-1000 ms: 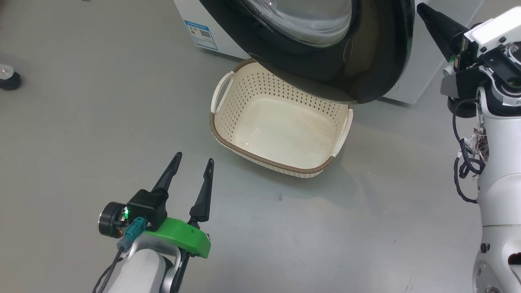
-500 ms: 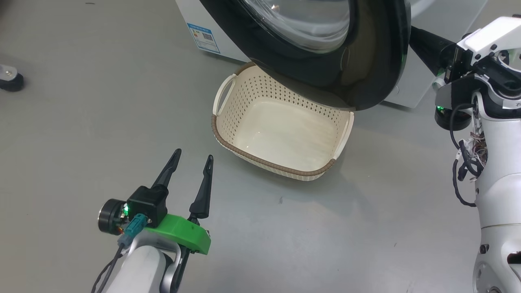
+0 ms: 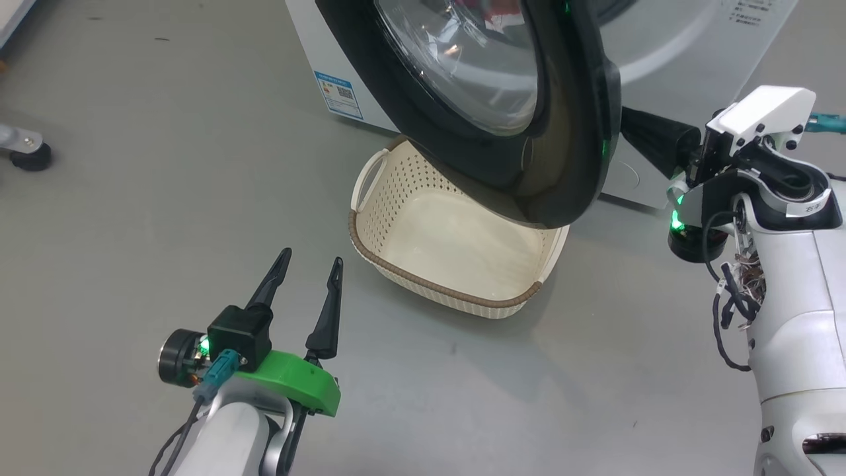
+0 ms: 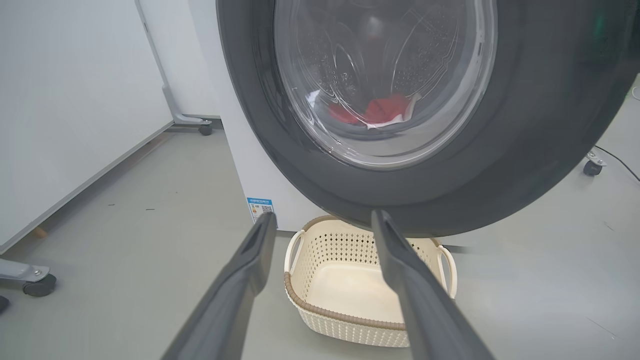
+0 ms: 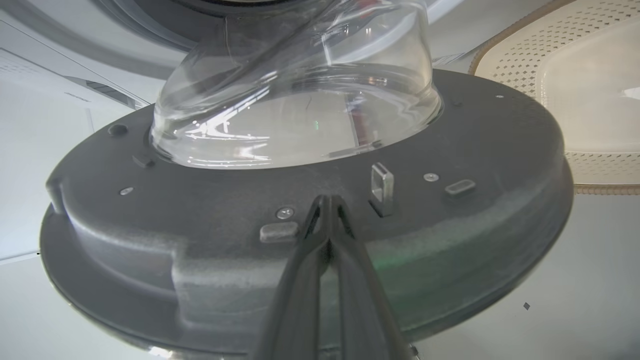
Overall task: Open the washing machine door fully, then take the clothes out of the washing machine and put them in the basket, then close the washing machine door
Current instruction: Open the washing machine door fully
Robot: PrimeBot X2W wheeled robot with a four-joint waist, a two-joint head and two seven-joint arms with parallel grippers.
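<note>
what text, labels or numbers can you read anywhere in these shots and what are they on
On the blue sticker on the washing machine: print and a square code, too small to read.
The grey print near the washing machine's top corner: too small to read.
The dark marking on the right arm: blurred, unreadable.
Nothing here can be quoted.

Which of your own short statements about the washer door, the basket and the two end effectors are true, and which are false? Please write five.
1. The basket is empty. True.
2. The left end effector is shut. False: its fingers stand apart.
3. Red clothes lie inside the washing machine. True.
4. The right end effector holds a jersey. False: it is shut on nothing, its tips at the door's inner face.
5. The washing machine door is closed. False: it stands partly open above the basket.
</note>
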